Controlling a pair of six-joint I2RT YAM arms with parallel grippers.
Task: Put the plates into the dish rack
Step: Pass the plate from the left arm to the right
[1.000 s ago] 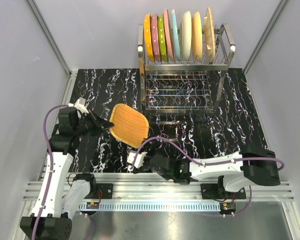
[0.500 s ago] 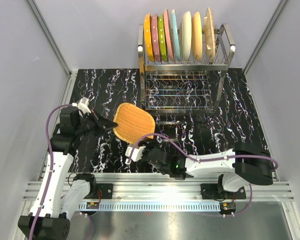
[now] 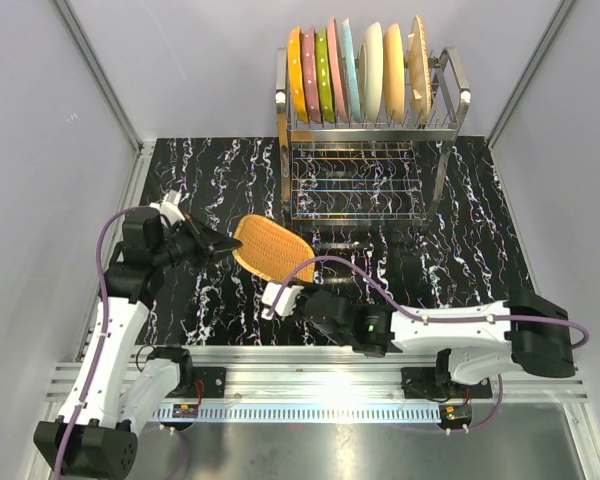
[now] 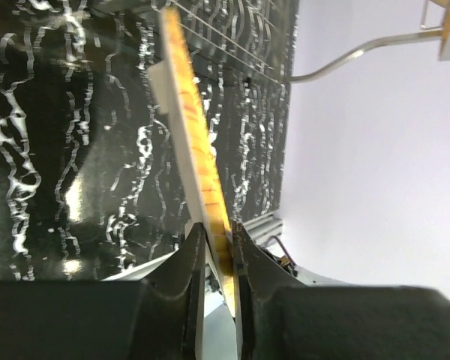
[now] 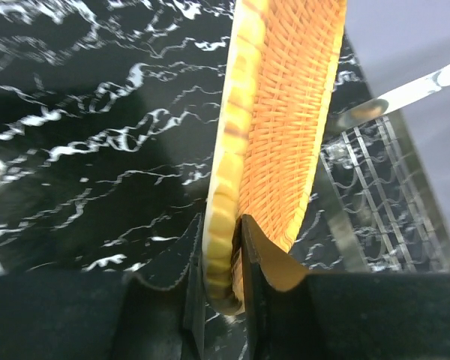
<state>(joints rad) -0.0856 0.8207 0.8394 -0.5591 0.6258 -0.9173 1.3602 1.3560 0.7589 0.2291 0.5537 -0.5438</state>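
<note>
An orange woven-pattern plate [image 3: 272,250] hangs above the black marbled table, held between both arms. My left gripper [image 3: 225,245] has the plate's left rim [image 4: 191,127] between its jaws; the jaws [image 4: 217,240] sit close on it, with a thin gap beside one finger. My right gripper [image 3: 302,285] is shut on the plate's near rim [image 5: 285,127], both fingers [image 5: 223,232] pressed against it. The steel dish rack [image 3: 283,110] stands at the back right. Several plates [image 3: 355,70] stand upright in its upper tier.
The rack's lower wire tier [image 3: 355,185] holds nothing; part of it shows in the right wrist view [image 5: 375,172]. Pale enclosure walls [image 3: 100,80] surround the table. A metal rail [image 3: 310,365] runs along the near edge by the arm bases.
My right gripper has closed from wide open onto the plate's near rim. The plate has shifted slightly right and tilted. My left jaws have eased a little.
</note>
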